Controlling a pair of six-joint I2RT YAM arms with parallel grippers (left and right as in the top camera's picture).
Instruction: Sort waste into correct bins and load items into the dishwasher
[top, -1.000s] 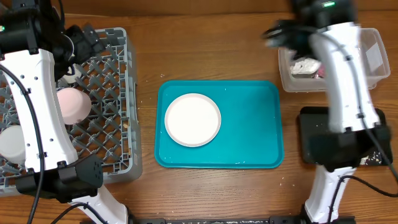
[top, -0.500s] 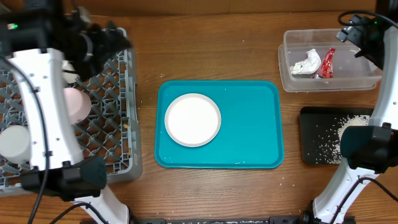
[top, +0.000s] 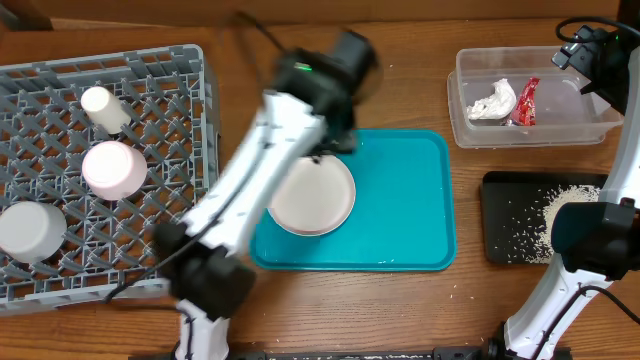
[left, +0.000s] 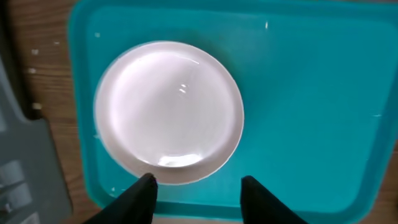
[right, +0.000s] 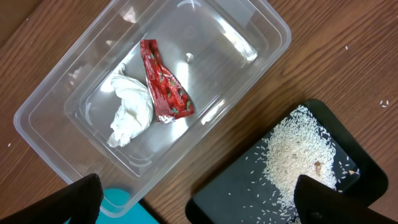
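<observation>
Overhead, the left arm was recorded as a blur, stretched over the teal serving tray (top: 400, 200) and partly covering the smaller white dish (top: 325, 205). In the left wrist view the dish (left: 168, 112) was seen lying flat on the left part of the tray (left: 311, 93). The left gripper (left: 199, 190) was moving above the dish's far rim, its fingers (left: 148, 186) spread apart and nothing between them. Contact with the dish could not be judged.

The grey dish rack (top: 170, 130) was noted at the left of the wooden table (top: 400, 90). A small white cup (top: 100, 108) and two pale round vessels (top: 113, 168) (top: 28, 230) were lodged in its lattice.

The right gripper (right: 199, 208) was found wide open and empty, hanging above the clear tub (right: 261, 25) and the black tray (right: 367, 180). The crumpled napkin (right: 130, 109) and the red foil wrapper (right: 163, 81) were observed touching, side by side in the tub. The rice crumbs (right: 298, 155) were heaped in the black tray, with stray grains scattered around the pile. Tub and black tray were set close together, at the table's right side.
</observation>
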